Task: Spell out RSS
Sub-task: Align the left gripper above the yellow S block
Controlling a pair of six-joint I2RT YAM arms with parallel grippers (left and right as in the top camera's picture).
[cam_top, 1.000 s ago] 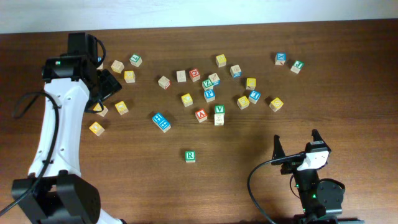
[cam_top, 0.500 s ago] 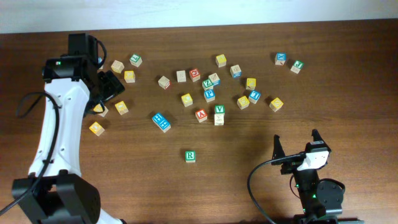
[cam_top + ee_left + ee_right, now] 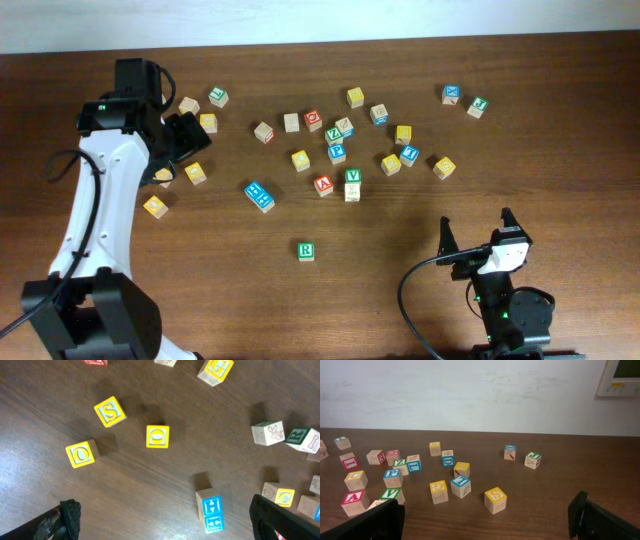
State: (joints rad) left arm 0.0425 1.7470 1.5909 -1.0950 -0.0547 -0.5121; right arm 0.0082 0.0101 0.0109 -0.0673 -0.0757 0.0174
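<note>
we hold our left arm point(image 3: 92, 205) stretched far forward, its left gripper point(image 3: 180, 138) angled downward, jaws spread wide. our right gripper point(image 3: 476, 233) sits low, close to its base, jaws likewise parted.

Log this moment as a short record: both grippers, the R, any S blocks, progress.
left gripper: open, empty, over the left-hand blocks
right gripper: open, empty, apart from all blocks
green R block: alone, apart from the scatter
yellow S block: loose, left wrist view
second S block: loose, right wrist view
progress: no S beside the R
</note>
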